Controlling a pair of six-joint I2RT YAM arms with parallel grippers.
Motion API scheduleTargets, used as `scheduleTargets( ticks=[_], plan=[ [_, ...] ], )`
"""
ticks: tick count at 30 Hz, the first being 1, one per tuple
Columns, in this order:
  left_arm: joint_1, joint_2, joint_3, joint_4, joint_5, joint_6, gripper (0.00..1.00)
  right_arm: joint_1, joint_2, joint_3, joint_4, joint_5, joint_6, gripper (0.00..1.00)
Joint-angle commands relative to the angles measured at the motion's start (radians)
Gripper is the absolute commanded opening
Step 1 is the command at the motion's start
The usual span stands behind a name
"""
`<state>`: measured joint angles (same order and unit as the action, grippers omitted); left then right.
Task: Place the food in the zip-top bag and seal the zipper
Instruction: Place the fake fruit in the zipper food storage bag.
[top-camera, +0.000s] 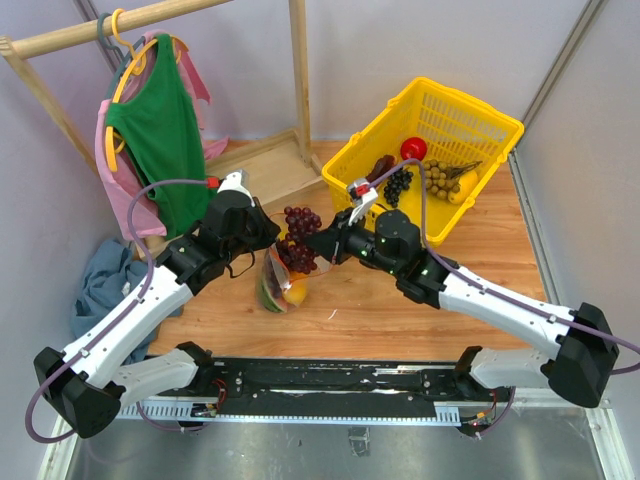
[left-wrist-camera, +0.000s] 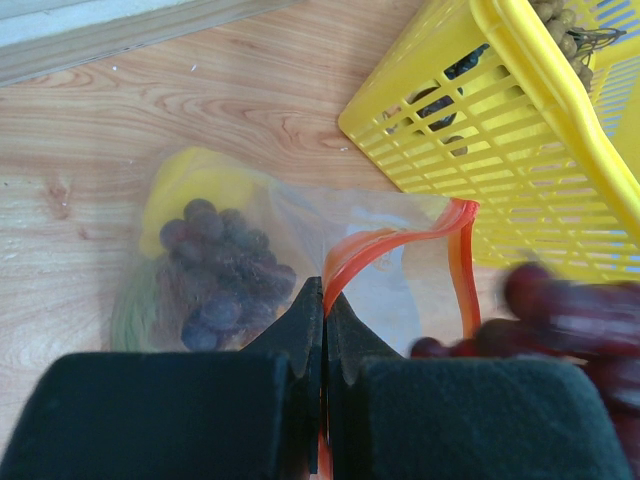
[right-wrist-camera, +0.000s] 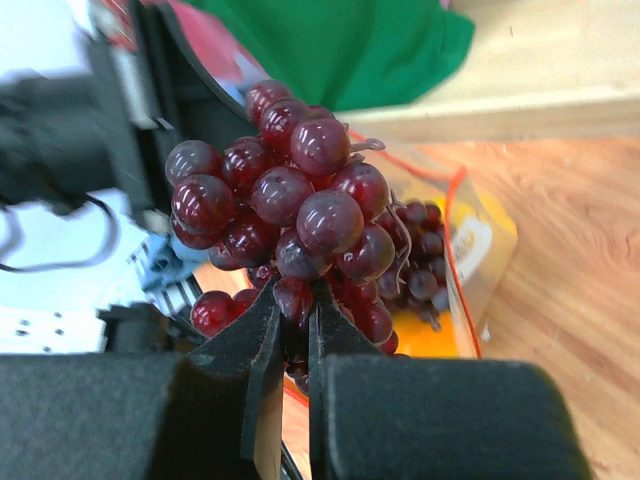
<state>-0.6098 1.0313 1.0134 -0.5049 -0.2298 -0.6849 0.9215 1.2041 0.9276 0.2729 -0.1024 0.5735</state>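
While both arms inward, left pincer (left-wrist-camera: 322, 288) tight on zipper (left-wrist-camera: 375, 245), right pincer (right-wrist-camera: 293, 298) tight on red grapes (right-wrist-camera: 300, 190)

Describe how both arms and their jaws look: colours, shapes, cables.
The left arm and right arm have white link shells with black joints and black wrist housings. A thin purple cable runs along each. A white-and-red part tops each wrist. The jaws are black, blocky, tapering to wedge tips.

Overhead rear view, two close wrist views, common bag (left-wrist-camera: 300, 225)
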Motion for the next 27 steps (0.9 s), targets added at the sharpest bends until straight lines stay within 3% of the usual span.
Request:
scheduleTargets(
  ticks=[1,11,15,20,23,27],
  plan=[
    [0.005,-0.003,-0.004,0.048,0.004,-0.014,0.00,0.023,0.032,-0.067,0.093,0.034,-0.025,0.01],
    [0.004,-0.024,-0.012,0.043,0.013,-0.018,0.00,0.030,0.164,0.021,-0.094,0.064,-0.047,0.04],
    [0.004,-0.027,-0.014,0.034,0.029,-0.013,0.00,0.030,0.211,0.090,-0.163,0.035,-0.075,0.27],
    [0.005,-0.039,-0.023,0.031,0.021,-0.015,0.00,0.030,0.174,0.130,-0.217,0.030,-0.132,0.47],
    [0.004,-0.039,-0.020,0.026,0.022,-0.015,0.00,0.030,0.139,0.163,-0.289,0.045,-0.178,0.55],
    [0.005,-0.045,-0.023,0.024,0.019,-0.017,0.00,0.030,0.084,0.172,-0.367,0.083,-0.224,0.59]
  ],
)
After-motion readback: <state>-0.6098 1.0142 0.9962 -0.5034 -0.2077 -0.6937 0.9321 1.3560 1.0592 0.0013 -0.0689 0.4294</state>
